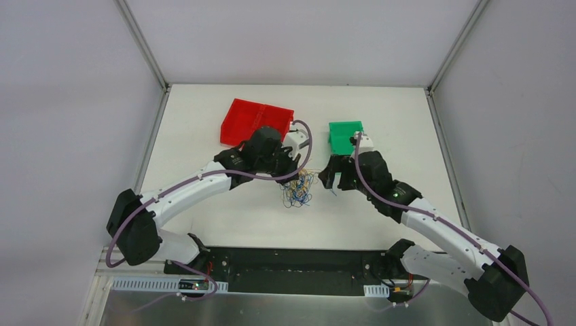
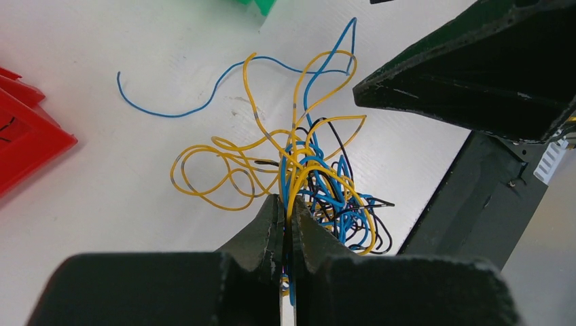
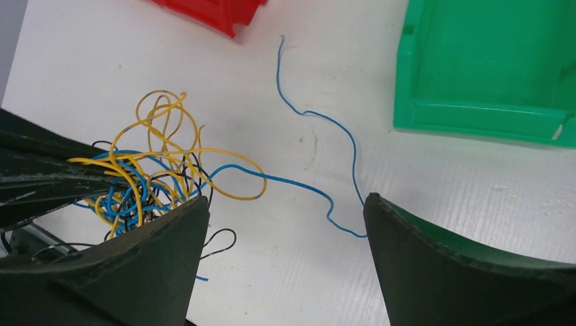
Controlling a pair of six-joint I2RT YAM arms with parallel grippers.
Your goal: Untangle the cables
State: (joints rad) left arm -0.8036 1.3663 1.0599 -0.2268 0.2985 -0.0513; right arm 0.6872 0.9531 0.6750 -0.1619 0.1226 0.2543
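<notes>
Left wrist view confirms that the left gripper [image 2: 286,238] has its jaws closed on a few yellow and blue strands at the near edge of the cables [image 2: 306,183]. These hang as one tangle above the table [image 1: 224,217], on the arms' side of the gap between the red bin [image 1: 255,121] and the green bin [image 1: 345,136]. We find the right gripper [image 3: 285,204] with jaws wide apart, holding nothing, and a loose blue strand [image 3: 319,119] trailing between its fingers. We judge the step to be freeing one wire: the left should anchor firmly while the right closes on that blue strand alone and draws it away slowly, watching for snagged loops.
</notes>
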